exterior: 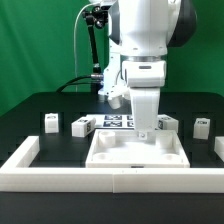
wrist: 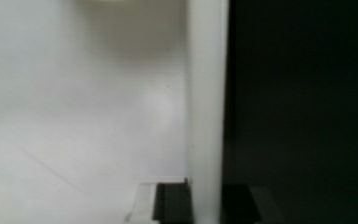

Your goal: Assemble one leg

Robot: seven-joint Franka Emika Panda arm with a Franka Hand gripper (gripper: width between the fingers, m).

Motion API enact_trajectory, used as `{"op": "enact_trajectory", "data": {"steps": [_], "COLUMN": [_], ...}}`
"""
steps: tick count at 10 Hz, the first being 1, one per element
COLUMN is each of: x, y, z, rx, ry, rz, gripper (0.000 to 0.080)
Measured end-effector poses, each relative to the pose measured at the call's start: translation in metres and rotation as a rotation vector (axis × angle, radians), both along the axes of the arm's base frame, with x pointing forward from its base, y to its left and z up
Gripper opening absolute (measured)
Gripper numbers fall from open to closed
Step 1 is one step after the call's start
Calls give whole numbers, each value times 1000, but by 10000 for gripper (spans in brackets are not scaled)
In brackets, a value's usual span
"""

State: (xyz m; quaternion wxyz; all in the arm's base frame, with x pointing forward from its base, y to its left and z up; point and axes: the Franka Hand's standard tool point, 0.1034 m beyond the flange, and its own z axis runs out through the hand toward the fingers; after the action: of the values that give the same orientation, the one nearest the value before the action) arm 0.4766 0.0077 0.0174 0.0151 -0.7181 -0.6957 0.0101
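Note:
The large flat white panel [exterior: 135, 152] lies in front of the arm, inside the white fence. My gripper [exterior: 146, 128] points straight down at the panel's far edge. In the wrist view the panel [wrist: 87, 110] is a blurred white surface with a raised rim [wrist: 206, 90] against the black table. My gripper [wrist: 204, 190] has one dark finger [wrist: 171, 203] on each side of that rim, closed against it. Several small white legs with tags stand behind the panel: two on the exterior view's left [exterior: 50, 122] [exterior: 82, 126], two on its right [exterior: 170, 122] [exterior: 201, 125]. None is held.
A white U-shaped fence [exterior: 110, 180] runs along the front and both sides of the black table. The marker board [exterior: 113, 121] lies behind the panel, partly hidden by the arm. A green curtain forms the background.

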Motion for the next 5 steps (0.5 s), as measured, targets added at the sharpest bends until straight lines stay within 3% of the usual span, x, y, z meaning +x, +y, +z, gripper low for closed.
{"op": "enact_trajectory", "data": {"steps": [5], "x": [0], "y": [1], "z": [0], "rx": [0], "ry": [0], "rz": [-2], "gripper": [58]}}
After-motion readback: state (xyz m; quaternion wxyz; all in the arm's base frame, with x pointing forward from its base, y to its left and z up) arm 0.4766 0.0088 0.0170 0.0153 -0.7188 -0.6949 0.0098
